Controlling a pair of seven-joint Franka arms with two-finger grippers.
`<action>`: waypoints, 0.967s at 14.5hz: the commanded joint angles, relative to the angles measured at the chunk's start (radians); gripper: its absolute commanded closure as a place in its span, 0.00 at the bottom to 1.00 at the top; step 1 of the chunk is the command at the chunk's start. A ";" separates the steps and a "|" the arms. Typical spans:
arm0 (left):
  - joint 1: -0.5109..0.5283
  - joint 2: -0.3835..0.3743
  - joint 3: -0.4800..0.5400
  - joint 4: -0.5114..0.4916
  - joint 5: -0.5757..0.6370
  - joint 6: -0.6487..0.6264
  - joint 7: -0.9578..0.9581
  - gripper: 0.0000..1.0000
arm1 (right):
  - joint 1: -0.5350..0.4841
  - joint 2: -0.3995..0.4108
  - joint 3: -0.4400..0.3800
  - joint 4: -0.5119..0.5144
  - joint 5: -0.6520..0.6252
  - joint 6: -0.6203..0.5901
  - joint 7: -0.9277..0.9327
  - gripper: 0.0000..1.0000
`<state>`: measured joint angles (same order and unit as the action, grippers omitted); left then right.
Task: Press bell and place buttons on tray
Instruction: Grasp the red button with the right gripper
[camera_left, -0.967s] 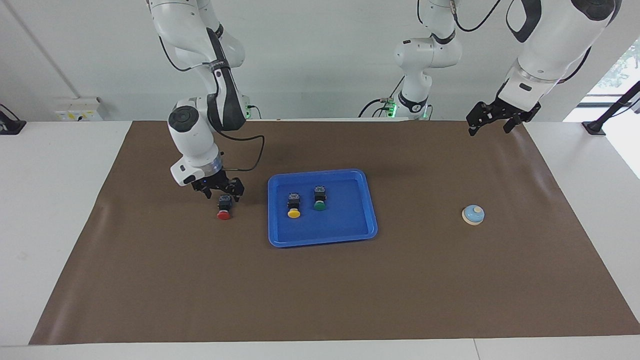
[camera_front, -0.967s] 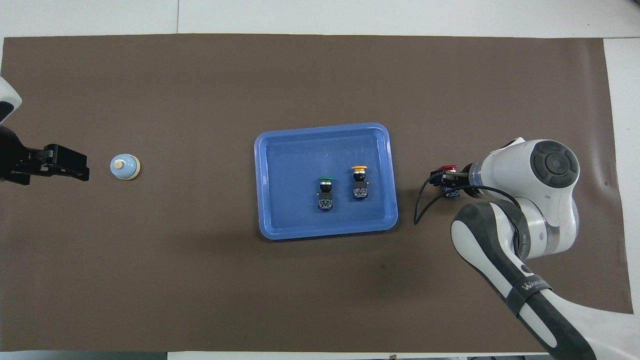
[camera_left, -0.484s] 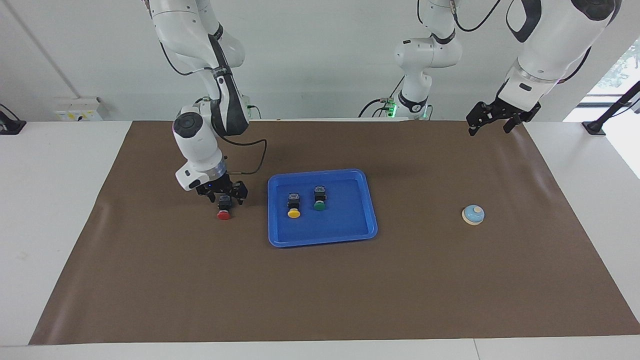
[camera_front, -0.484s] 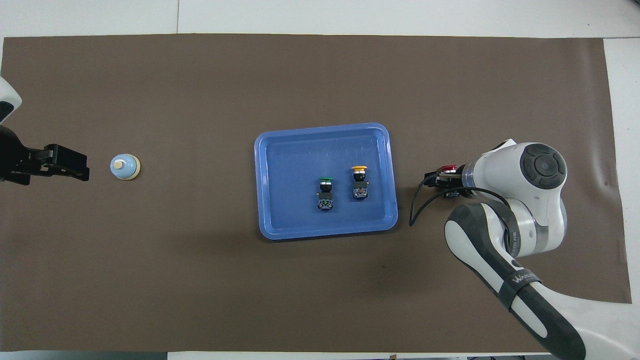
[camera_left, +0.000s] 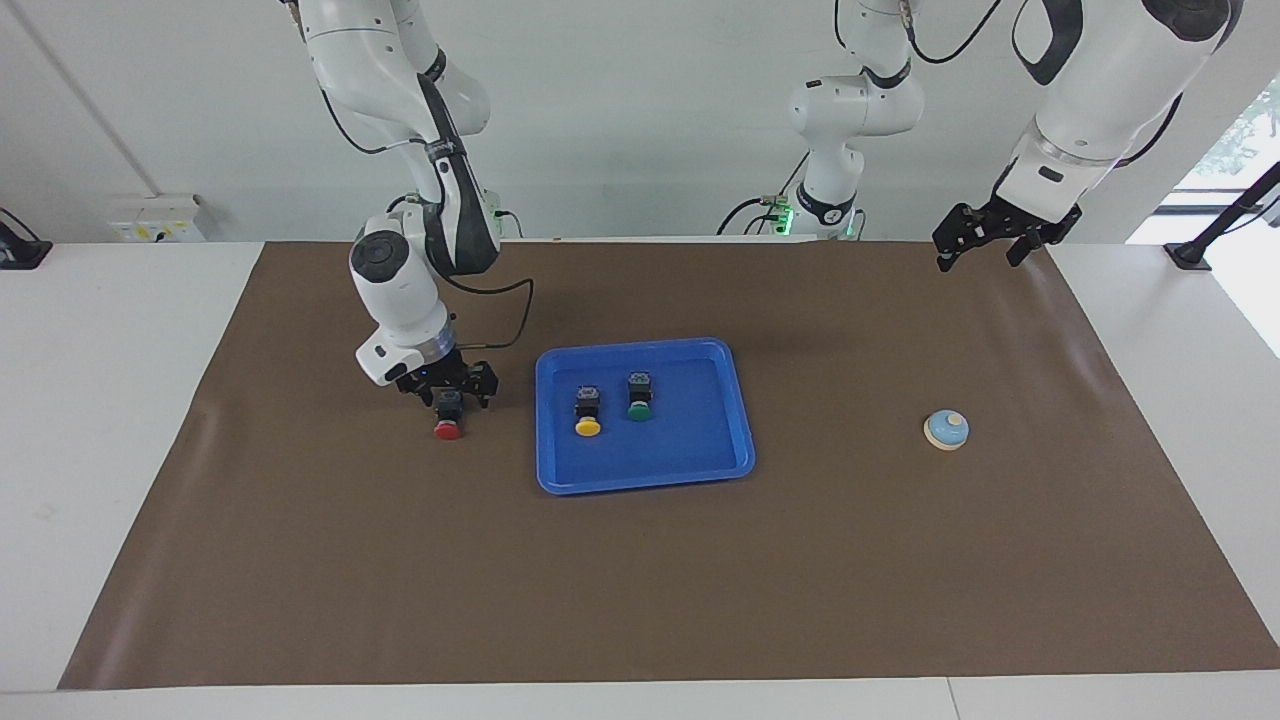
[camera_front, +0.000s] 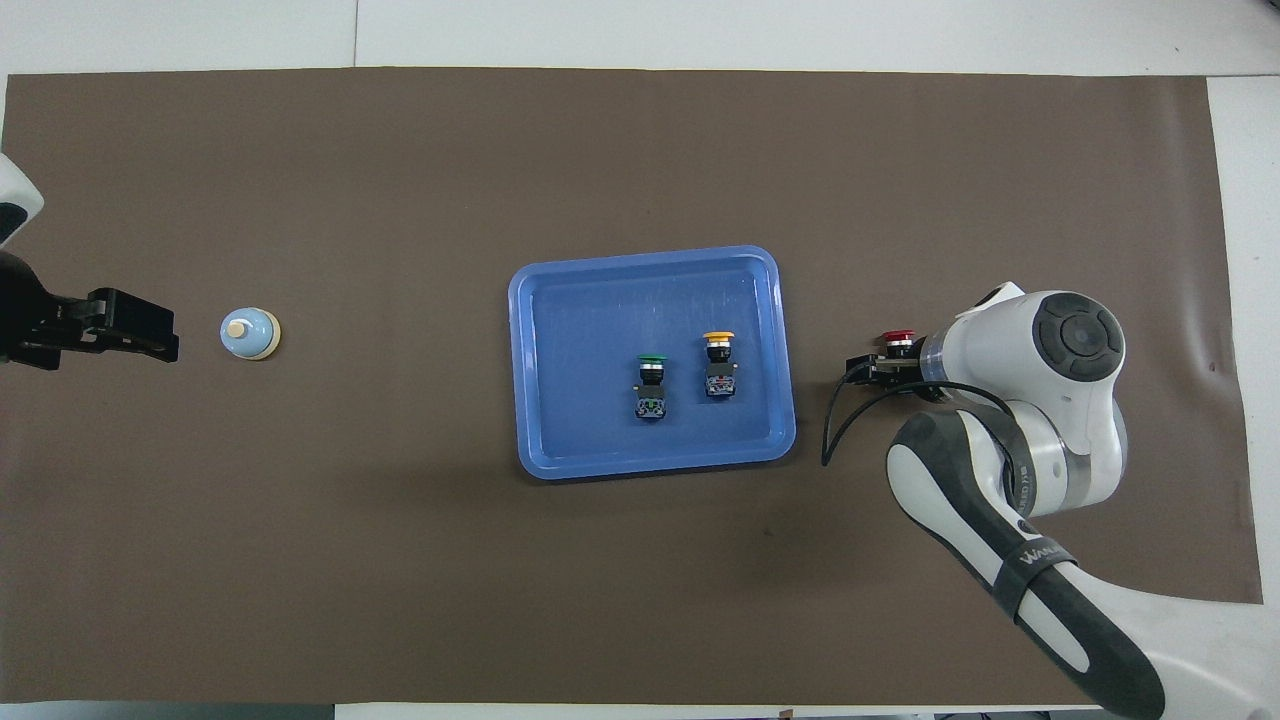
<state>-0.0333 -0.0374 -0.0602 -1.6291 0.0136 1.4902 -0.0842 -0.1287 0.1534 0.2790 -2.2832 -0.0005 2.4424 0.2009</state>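
Two of the three buttons, the yellow button (camera_left: 588, 413) and the green button (camera_left: 639, 396), are already lain in the tray (camera_left: 725, 450), a flat bright-blue plastic rectangle with rounded corners and a raised rim at the middle of the desk (camera_left: 120, 420). One button is left: the red button (camera_left: 448, 417), a black blocky body with a round cap, is set on the brown mat (camera_left: 640, 580) just beside the tray, toward the right arm's end. The right gripper (camera_left: 447, 387) is lowered around its body, fingers spread wide on either side and not yet closed, so a grasp is judged to be the step in hand. The bell (camera_left: 946, 429), a small light-blue dome on a cream base with a pale knob, is placed well apart from the tray toward the left arm's end; whether it has been pressed cannot be told. The left gripper (camera_left: 983, 238) is held waiting in the air over the mat's left end, fingers wide and empty. The mat is seen as smooth and matt, faintly creased
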 joint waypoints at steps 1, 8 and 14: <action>0.006 -0.010 -0.003 -0.003 -0.001 -0.013 0.000 0.00 | -0.017 -0.002 0.008 -0.027 0.013 0.043 -0.055 0.00; 0.006 -0.010 -0.003 -0.003 -0.001 -0.013 0.000 0.00 | -0.020 0.003 0.008 -0.032 0.013 0.047 -0.051 0.96; 0.006 -0.010 -0.003 -0.003 -0.001 -0.013 0.000 0.00 | -0.005 0.011 0.015 0.120 0.017 -0.116 -0.017 1.00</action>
<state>-0.0333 -0.0373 -0.0602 -1.6291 0.0136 1.4902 -0.0842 -0.1317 0.1514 0.2823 -2.2577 -0.0005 2.4237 0.1781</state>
